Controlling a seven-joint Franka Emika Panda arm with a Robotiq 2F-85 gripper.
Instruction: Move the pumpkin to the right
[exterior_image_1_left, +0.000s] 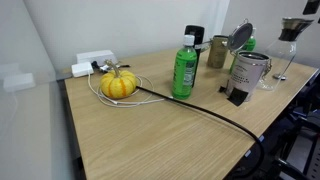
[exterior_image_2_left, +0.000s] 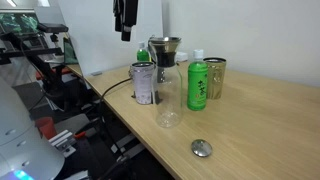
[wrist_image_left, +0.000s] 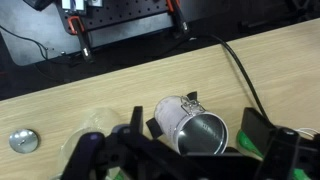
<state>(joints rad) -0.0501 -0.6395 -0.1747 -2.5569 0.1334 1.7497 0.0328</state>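
The pumpkin (exterior_image_1_left: 118, 85) is small, round and yellow-orange with a tan stem. It sits on the wooden table near the white power strip (exterior_image_1_left: 95, 66), to the left of the green bottle (exterior_image_1_left: 184, 68) in that view. A black cable runs past it. My gripper (exterior_image_2_left: 125, 20) hangs high above the table, over the metal can (exterior_image_2_left: 143, 83). In the wrist view the gripper (wrist_image_left: 180, 155) is open and empty, and it looks down on the can (wrist_image_left: 190, 125). The pumpkin shows in neither the wrist view nor that exterior view.
A glass carafe with a dripper (exterior_image_2_left: 167, 85), a green bottle (exterior_image_2_left: 198, 82) and a brass cup (exterior_image_2_left: 215, 75) stand around the can. A round metal lid (exterior_image_2_left: 202, 148) lies near the table edge. A black cable (exterior_image_1_left: 200, 108) crosses the table.
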